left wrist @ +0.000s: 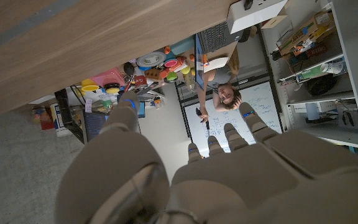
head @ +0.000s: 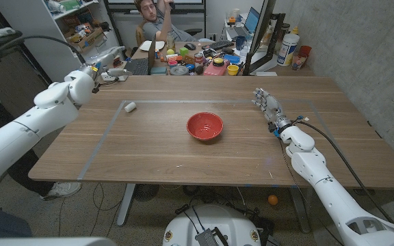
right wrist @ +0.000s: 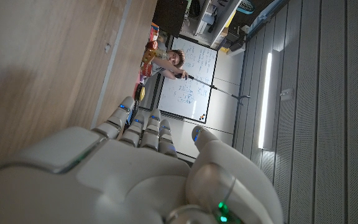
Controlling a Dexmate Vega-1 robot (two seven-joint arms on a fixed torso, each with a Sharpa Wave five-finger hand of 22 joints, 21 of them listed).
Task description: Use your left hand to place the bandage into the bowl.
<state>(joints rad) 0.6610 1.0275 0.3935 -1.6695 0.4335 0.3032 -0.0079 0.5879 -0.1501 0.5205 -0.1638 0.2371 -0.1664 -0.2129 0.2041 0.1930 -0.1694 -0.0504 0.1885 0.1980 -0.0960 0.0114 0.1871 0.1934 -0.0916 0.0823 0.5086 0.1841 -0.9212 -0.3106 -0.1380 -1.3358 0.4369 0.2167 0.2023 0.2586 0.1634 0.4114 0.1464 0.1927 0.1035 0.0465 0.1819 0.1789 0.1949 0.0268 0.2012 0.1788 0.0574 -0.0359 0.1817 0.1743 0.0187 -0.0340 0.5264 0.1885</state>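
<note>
From my head camera, the bandage (head: 130, 106) is a small white roll lying on its side on the wooden table (head: 149, 154), on my left half and toward the far edge. Its long axis runs slantwise across the table, one end toward the near left corner, the other toward the far right. It looks plain white and stubby; I can make out no more detail at this size. The bowl is red, round and upright near the middle of the table, well apart from the bandage, and I see nothing inside it. My left hand (head: 112, 70) is raised over the far left corner of the table, beyond the bandage, fingers reaching out and holding nothing. My right hand (head: 269, 106) is over the right side of the table, fingers stretched toward the far edge, also holding nothing. A person (head: 157, 20) sits behind the table at a cluttered desk (head: 197, 61).

From my left wrist, the back of my left hand (left wrist: 185, 174) shows with its fingers (left wrist: 234, 134) extended and apart, nothing in them; past them are the table's far edge, the cluttered desk and the person (left wrist: 224, 87).

From my right wrist, my right hand (right wrist: 129, 180) has its fingers (right wrist: 148, 127) straight and close together, gripping nothing, alongside the tabletop.
</note>
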